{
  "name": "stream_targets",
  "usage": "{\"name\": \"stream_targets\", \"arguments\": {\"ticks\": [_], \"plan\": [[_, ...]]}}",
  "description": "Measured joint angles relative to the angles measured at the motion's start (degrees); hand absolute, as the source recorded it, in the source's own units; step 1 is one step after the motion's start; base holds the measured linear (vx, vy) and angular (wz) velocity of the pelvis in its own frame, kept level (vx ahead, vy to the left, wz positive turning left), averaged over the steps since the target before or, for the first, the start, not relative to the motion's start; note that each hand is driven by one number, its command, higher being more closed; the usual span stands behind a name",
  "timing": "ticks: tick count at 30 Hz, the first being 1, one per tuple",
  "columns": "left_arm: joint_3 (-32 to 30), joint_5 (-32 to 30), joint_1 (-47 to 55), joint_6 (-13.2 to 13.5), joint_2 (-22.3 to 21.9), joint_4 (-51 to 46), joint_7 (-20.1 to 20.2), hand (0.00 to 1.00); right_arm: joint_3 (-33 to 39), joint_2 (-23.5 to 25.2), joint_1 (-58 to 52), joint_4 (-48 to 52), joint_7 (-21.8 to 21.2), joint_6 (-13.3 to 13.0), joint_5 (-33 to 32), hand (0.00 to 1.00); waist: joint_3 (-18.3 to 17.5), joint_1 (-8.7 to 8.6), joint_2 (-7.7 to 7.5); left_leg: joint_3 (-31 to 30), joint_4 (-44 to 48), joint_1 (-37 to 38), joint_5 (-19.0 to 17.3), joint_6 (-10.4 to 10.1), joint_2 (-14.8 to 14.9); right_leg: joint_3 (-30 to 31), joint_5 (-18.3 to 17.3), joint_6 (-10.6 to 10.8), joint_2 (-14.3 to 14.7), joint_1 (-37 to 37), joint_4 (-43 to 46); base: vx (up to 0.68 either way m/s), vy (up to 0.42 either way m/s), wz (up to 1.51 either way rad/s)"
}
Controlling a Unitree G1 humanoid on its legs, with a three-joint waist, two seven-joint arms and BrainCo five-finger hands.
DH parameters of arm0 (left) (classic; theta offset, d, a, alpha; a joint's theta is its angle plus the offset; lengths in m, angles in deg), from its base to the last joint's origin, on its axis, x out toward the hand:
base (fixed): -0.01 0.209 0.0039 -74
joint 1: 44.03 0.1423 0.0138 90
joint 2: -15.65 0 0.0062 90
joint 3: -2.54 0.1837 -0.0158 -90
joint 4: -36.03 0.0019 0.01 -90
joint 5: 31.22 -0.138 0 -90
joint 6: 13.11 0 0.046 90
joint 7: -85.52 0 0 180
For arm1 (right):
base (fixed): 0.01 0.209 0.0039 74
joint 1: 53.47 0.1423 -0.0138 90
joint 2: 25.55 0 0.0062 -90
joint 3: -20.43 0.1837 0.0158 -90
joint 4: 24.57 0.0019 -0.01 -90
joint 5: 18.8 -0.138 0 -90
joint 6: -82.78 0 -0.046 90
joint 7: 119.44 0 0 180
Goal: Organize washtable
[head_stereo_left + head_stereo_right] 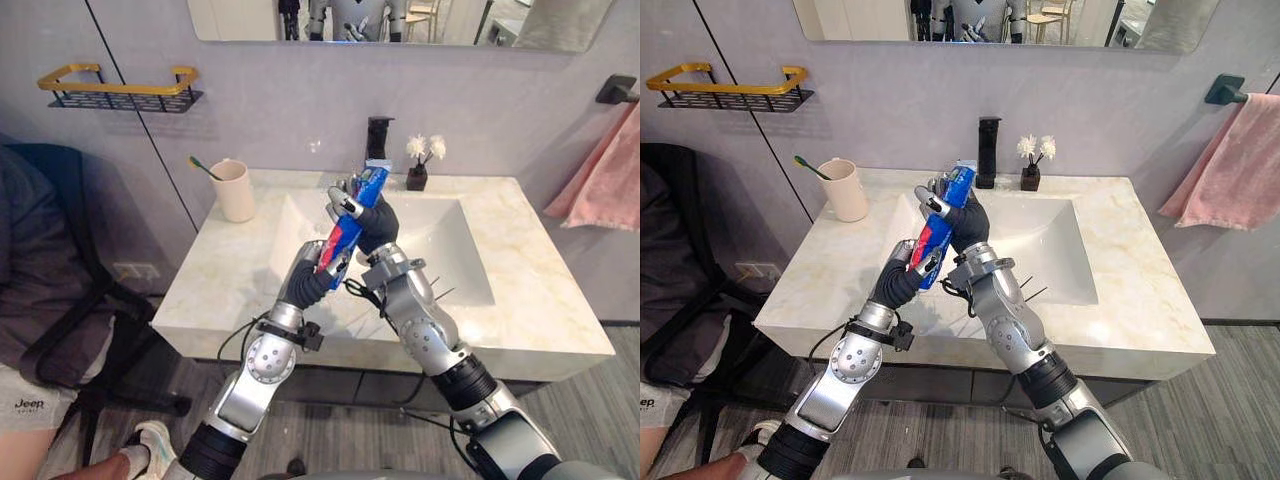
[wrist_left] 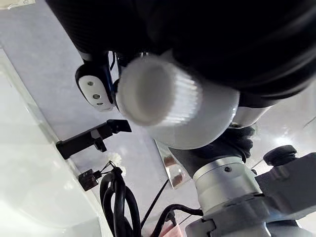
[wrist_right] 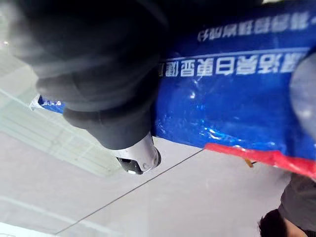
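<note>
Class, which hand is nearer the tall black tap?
Right. The right hand grips the blue-and-red toothpaste tube before the tall black tap; the left hand holds its lower end, farther back.

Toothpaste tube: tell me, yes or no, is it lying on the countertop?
No, the left hand and right hand hold the toothpaste tube up over the sink.

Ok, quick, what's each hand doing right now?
Left hand: shut on the toothpaste tube, at the cap end.
Right hand: shut on the same tube, higher up.

One blue-and-red toothpaste tube [image 1: 340, 240], one cream ceramic cup [image 1: 236, 192], one green toothbrush [image 1: 205, 167]. One black vase of white flowers [image 1: 417, 178], one pink towel [image 1: 600, 180].
</note>
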Motion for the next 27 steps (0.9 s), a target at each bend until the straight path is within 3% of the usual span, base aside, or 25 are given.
{"name": "stream_targets", "arguments": {"ticks": [8,12,17,22,27], "plan": [[-5.19,0.07,2.33,0.07,-0.23,-6.36,-1.37,0.00,4.16,2.17,-0.21,1.70,-0.88,-0.03,1.96,1.00,0.00,-0.40,0.01,-0.33,-0.05,0.09,0.16,-0.03,-0.06,-0.37,0.01,-0.01,-0.07,0.29,0.02,-0.01,-0.004,0.02],[-17.09,2.87,5.13,0.69,-0.94,-12.27,-6.37,0.00,13.90,1.66,-3.78,3.80,-1.04,-2.39,3.34,1.00,-0.01,-0.13,0.00,-0.95,-0.34,0.23,0.15,-0.05,-0.18,-1.20,-0.05,0.01,-0.21,0.94,-0.16,-0.02,-0.008,0.10],[-24.74,7.74,9.91,2.31,-1.89,-16.79,-8.86,0.00,20.31,-0.93,-7.24,7.19,-0.09,-3.97,4.78,1.00,-0.03,1.00,0.00,-1.22,-0.35,0.07,0.15,-0.07,-0.17,-1.58,-0.07,-0.03,-0.21,1.02,-0.47,0.00,-0.002,0.01],[-34.64,11.25,16.18,2.75,-6.71,-15.75,-8.86,0.00,24.11,-0.89,-10.13,10.17,-0.32,-4.17,7.06,1.00,-0.32,1.23,-0.45,-1.63,-0.37,-0.13,0.14,-0.07,-0.18,-1.98,-0.05,-0.05,-0.17,1.34,-1.18,0.01,-0.011,0.03],[-43.82,16.47,20.29,2.96,-10.88,-2.80,-8.78,0.00,30.33,-0.82,-12.50,10.16,-0.21,-4.21,8.82,1.00,-0.49,2.73,-0.71,-1.77,-0.41,-0.44,0.13,-0.08,-0.18,-2.49,-0.14,0.04,-0.27,1.38,-1.29,0.00,-0.017,0.06]]}}
